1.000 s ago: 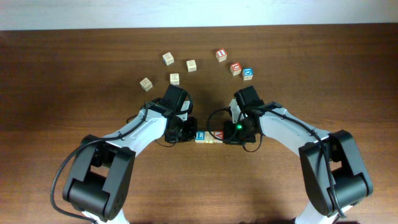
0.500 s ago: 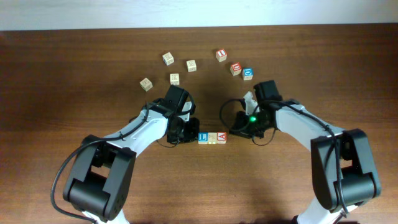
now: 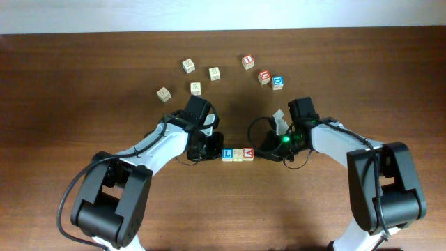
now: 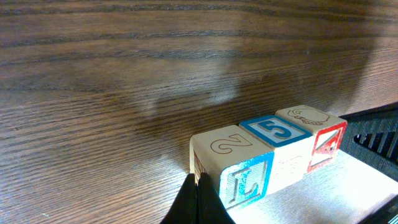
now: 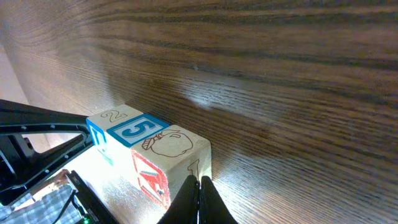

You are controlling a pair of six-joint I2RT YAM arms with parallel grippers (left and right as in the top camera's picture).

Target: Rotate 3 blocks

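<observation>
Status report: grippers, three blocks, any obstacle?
Left gripper, right gripper shut, flanking row. Blue wooden L cube, pale tan cube, red A cube side by side. Spare cubes well clear.

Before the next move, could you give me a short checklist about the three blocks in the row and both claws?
1. L block, tan block and A block in one row, sides touching: ok.
2. The left claw shut, beside the L block: ok.
3. The right claw shut, beside the A block: ok.
4. No block held by a claw: ok.
5. Claw tips touching the blocks: cannot tell.
6. Row apart from the spare blocks: ok.
</observation>
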